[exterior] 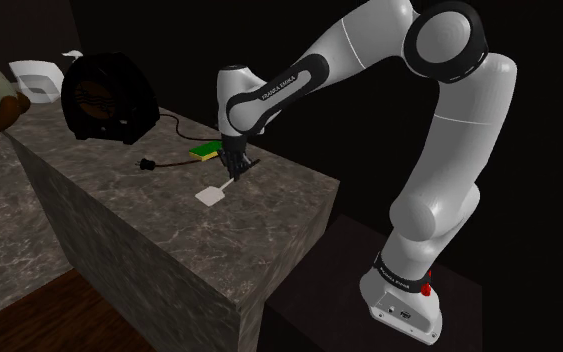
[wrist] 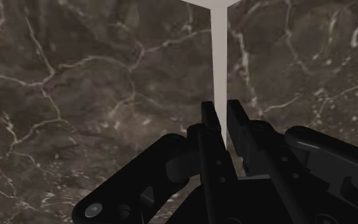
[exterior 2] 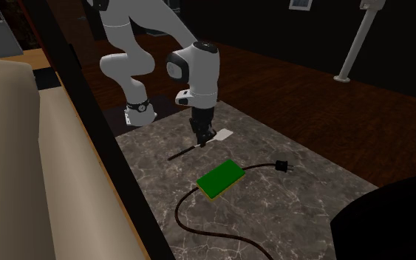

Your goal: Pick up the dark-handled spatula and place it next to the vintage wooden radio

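Checking grip: the black two-finger hand (wrist: 220, 107) was closed on the spatula (wrist: 219, 57), which had a pale flat blade, a narrow pale neck and a thin dark handle. In the wrist view the fingers (wrist: 207, 121) pressed both sides of the neck with no gap visible. The neck ran straight out from the hand, square to the fingers' closing line, so the grasp looked well aligned.

In the shoulder view the hand pointed straight down at the dark veined stone counter (exterior: 279, 215), near the end closest to the stand. The spatula's long axis ran diagonally, blade toward that view's lower left and dark handle toward the upper right, past the hand. The blade sat at or barely off the counter; I couldn't tell whether it was lifted.

Key relation for the coming move: the rounded black radio with a round grille (exterior: 109, 97), drawn dark with no wood grain showing, stood well apart from the hand toward the shoulder view's upper left, along the counter. Between them lay a flat green block (exterior: 206, 151), just beside the hand, and a black cord ending in a plug (exterior: 147, 163).

My read: lift first, carry up-left over the plug and cord, then set down on bare counter beside the radio. The grip was on the neck, so the long handle end could swing near the green block.
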`<state>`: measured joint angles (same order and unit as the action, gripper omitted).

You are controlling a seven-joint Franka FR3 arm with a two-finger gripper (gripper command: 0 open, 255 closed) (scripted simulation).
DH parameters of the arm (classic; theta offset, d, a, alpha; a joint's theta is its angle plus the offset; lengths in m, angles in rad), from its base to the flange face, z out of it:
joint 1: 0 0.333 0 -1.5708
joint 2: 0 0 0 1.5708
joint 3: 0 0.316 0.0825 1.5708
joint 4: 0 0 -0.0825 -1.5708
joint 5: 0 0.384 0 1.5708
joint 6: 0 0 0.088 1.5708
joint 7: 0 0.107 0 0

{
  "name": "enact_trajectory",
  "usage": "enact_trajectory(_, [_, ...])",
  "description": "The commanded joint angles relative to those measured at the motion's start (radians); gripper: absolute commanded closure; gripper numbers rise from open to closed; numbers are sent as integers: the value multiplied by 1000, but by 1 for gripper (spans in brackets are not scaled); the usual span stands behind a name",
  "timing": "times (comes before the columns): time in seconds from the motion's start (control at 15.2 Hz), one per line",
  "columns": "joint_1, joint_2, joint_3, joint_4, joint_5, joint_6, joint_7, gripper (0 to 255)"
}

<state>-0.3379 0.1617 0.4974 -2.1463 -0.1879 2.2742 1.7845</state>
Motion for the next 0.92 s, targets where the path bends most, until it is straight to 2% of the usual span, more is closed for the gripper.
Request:
enact_trajectory(0.0, [0,0,0,0,0,0,0,255])
enact_trajectory(0.07, [0,0,0,0,0,0,0,255])
enact_trajectory(0.13, [0,0,0,0,0,0,0,0])
enact_trajectory(0.46, [0,0,0,0,0,0,0,0])
enact_trajectory(0.73, [-6,-74,13,52,57,-113,-39,0])
enact_trajectory(0.86, [-6,-74,13,52,57,-113,-39,0])
